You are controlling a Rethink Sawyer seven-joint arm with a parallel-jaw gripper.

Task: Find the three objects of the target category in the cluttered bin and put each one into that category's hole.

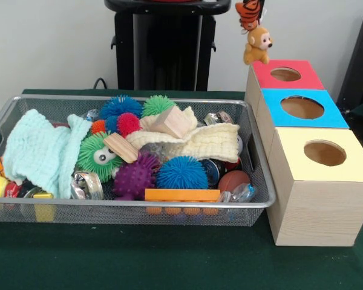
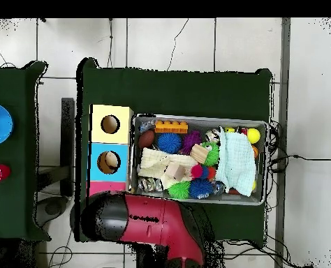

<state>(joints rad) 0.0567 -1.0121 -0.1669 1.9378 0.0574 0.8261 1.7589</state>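
On the green tabletop [image 1: 169,260] we see the mesh bin [image 1: 139,214], crammed with spiky balls, cloths and wood blocks. Just right of it stand three wooden boxes in a row; the far one has the red top with its hole [image 1: 285,74]. Above that box's far corner hang a striped tiger [image 1: 249,13] and, just below it, an orange monkey [image 1: 257,45]. Overhead, the red arm [image 2: 151,223] covers that box. We cannot tell how far the hand is open: it is cut off.
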